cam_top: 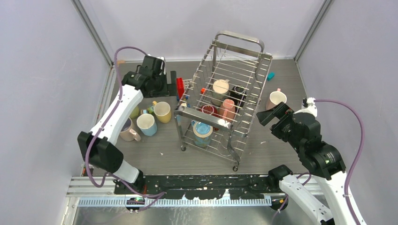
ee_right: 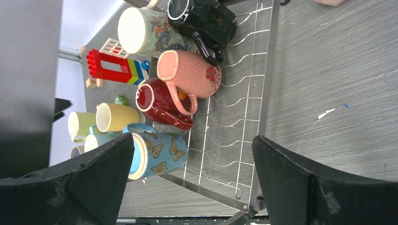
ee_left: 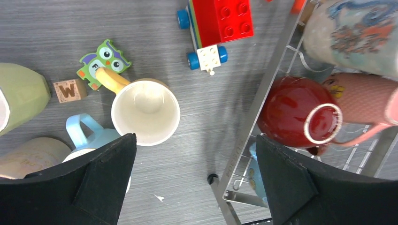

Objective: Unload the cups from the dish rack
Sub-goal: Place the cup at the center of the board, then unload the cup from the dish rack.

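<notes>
Five glazed ceramic cups stand upside down in the tall silver steel-wire dish rack (cam_top: 204, 118) mid-counter: a cream patterned mug (ee_right: 145, 33), a black mug (ee_right: 206, 18), a pink dotted mug (ee_right: 187, 72), a dark red mug (ee_right: 157, 101) and a light blue butterfly mug (ee_right: 159, 154). They are likely rigid, weighty, slick and chippable, and they stand crowded. The body, one finger on either side, probably gives the surest hold. The left fingers (ee_left: 84, 187) stand wide apart and empty above a yellow ceramic mug (ee_left: 145, 110) on the grey counter (ee_left: 47, 28). The right fingers (ee_right: 305, 187) are likewise spread and empty over the rack's right side.
</notes>
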